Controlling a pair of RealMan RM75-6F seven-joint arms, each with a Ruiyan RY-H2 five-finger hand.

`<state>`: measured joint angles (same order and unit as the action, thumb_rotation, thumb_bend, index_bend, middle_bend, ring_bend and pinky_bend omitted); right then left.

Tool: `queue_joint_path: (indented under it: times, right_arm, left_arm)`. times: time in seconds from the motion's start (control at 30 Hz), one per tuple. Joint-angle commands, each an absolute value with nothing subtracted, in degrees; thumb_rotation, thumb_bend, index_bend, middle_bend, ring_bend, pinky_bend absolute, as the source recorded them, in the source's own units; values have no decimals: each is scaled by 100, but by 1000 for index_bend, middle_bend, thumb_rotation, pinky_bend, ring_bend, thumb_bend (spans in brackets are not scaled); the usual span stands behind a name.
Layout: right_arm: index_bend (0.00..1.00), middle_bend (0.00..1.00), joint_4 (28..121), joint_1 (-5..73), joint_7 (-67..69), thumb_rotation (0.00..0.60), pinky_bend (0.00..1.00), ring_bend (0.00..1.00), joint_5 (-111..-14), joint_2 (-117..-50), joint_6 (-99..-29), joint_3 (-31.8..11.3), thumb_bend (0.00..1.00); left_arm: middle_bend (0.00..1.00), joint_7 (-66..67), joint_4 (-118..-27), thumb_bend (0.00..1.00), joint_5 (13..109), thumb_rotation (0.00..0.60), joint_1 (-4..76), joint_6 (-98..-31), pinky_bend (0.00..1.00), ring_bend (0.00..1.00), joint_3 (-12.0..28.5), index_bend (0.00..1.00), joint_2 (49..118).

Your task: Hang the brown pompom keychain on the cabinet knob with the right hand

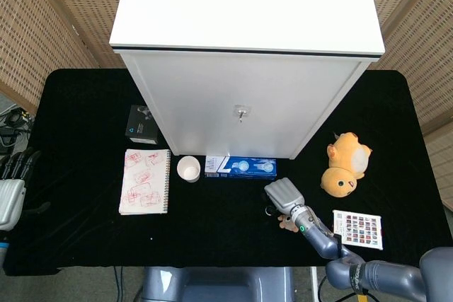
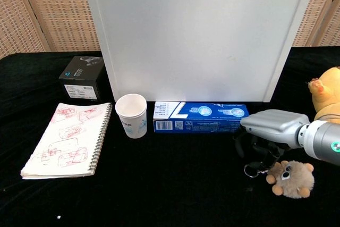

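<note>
The brown pompom keychain (image 2: pixel 292 177) lies on the black table at the front right, its metal ring (image 2: pixel 250 170) pointing left. My right hand (image 2: pixel 269 133) hovers palm-down just above the ring, dark fingers (image 2: pixel 256 150) hanging down close over it, with no grip showing. From the head view the right hand (image 1: pixel 284 194) covers most of the pompom (image 1: pixel 286 223). The small metal cabinet knob (image 1: pixel 241 112) sits mid-front on the white cabinet (image 1: pixel 244 26), well above and behind the hand. My left hand (image 1: pixel 12 187) hovers at the table's far left edge, fingers apart, holding nothing.
A blue glove box (image 2: pixel 201 117) lies right behind the right hand, against the cabinet. A paper cup (image 2: pixel 131 115), a spiral notebook (image 2: pixel 68 140) and a black box (image 2: pixel 81 76) stand to the left. A yellow plush toy (image 1: pixel 346 164) and a patterned card (image 1: pixel 358 228) lie to the right.
</note>
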<state>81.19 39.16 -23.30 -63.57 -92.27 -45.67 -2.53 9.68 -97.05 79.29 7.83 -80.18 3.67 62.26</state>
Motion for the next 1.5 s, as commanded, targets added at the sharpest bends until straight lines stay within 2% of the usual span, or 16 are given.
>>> queue_joint_path:
  times: [0.03, 1.23, 1.5]
  right_arm:
    - [515, 927, 8065, 3918, -2329, 600, 1000, 954, -6405, -9258, -4589, -219, 513]
    - [533, 929, 7716, 3973, -2305, 600, 1000, 954, -6480, -9515, -4519, -100, 529]
    - [569, 930, 7676, 3991, -2250, 600, 1000, 954, -6512, -9529, -4455, -85, 639]
  left_arm:
    - [0, 982, -9710, 0, 7931, 600, 788, -8013, 0, 0, 362, 0, 6231]
    - [0, 1078, -9720, 0, 7886, 600, 800, -8016, 0, 0, 346, 0, 6269]
    - [0, 1073, -9720, 0, 7884, 600, 805, -8008, 0, 0, 344, 0, 6265]
